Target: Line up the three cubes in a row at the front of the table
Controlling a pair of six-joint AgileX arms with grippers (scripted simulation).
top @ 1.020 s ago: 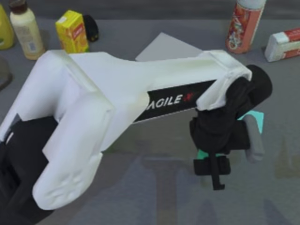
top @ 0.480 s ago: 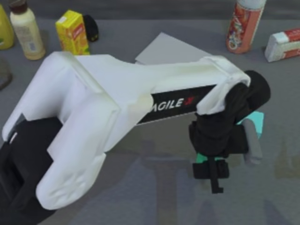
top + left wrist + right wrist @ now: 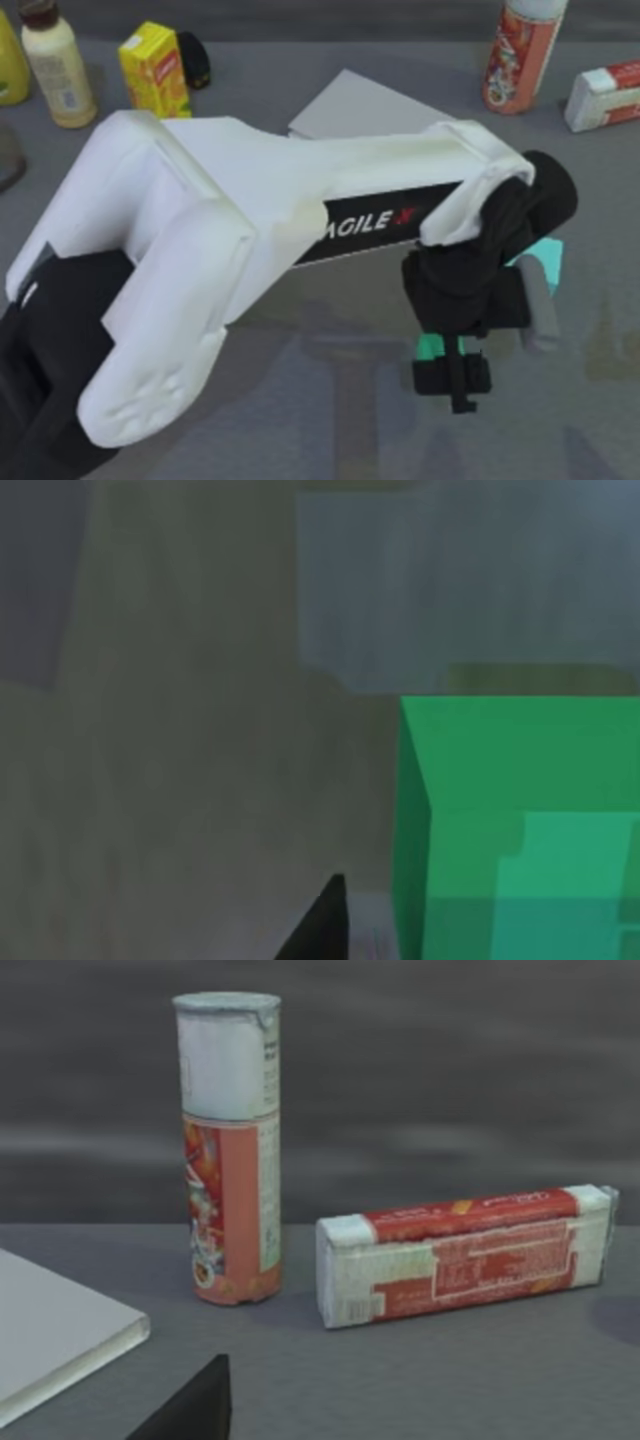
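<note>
My left arm reaches across the table (image 3: 300, 420) to the middle right, and its gripper (image 3: 457, 398) points down there. A light cyan cube (image 3: 546, 256) peeks out to the right of the wrist. A green-teal patch of a cube (image 3: 430, 347) shows just behind the gripper block. In the left wrist view a green cube (image 3: 500, 800) fills the lower right. A strip of table separates it from the one dark finger (image 3: 322, 928) that shows, so nothing is gripped. The dark olive cube is hidden. My right gripper (image 3: 285, 1415) is parked out of the top view, with one finger (image 3: 195, 1405) showing.
Along the back stand a yellow bottle (image 3: 10, 60), a cream bottle (image 3: 58, 70), a yellow juice carton (image 3: 155, 68), a black object (image 3: 193, 58), a pale grey book (image 3: 360, 105), an orange and white canister (image 3: 520, 50) and a red and white box (image 3: 605, 95).
The left arm has shifted slightly, and its gripper has moved a little toward the front edge. More of the green-teal patch now shows behind the gripper block.
</note>
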